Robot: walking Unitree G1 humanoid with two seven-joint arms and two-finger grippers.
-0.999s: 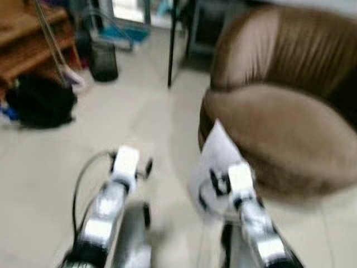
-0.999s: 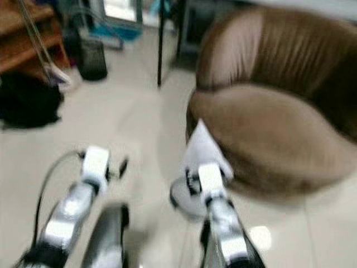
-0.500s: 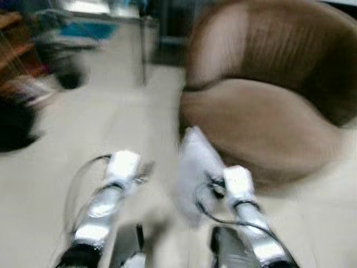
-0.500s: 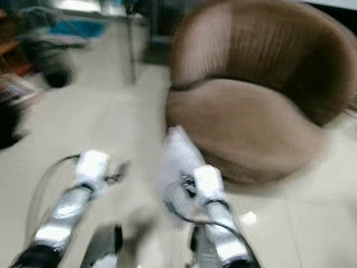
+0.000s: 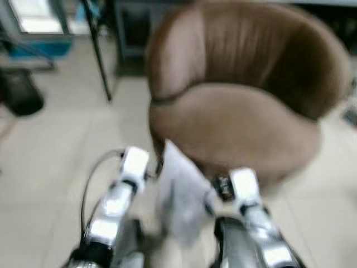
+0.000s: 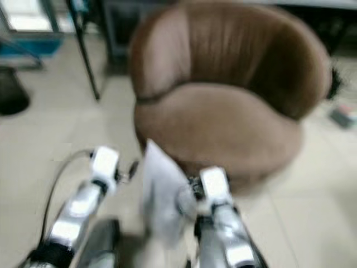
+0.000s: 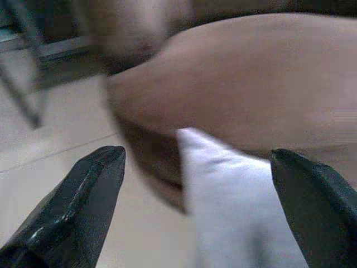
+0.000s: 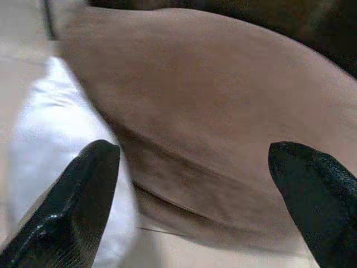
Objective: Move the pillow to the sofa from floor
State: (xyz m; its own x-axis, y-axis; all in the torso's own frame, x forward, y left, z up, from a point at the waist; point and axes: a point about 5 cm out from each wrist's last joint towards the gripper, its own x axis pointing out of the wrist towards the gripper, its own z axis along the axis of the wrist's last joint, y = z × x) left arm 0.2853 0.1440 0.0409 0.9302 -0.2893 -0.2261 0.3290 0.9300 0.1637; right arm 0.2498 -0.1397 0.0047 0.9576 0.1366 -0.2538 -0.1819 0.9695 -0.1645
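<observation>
The sofa [image 5: 234,111] now sits more centred and nearer than a second ago; the pillow [image 5: 178,195], between both open grippers, is not yet held.

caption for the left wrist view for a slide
Open left gripper beside the white fabric pillow, facing the brown round sofa.

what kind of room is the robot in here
Most likely a home living room: a round brown sofa chair stands on a pale tiled floor, a white pillow sits between the robot's arms, and a dark bin stands further back.
</observation>
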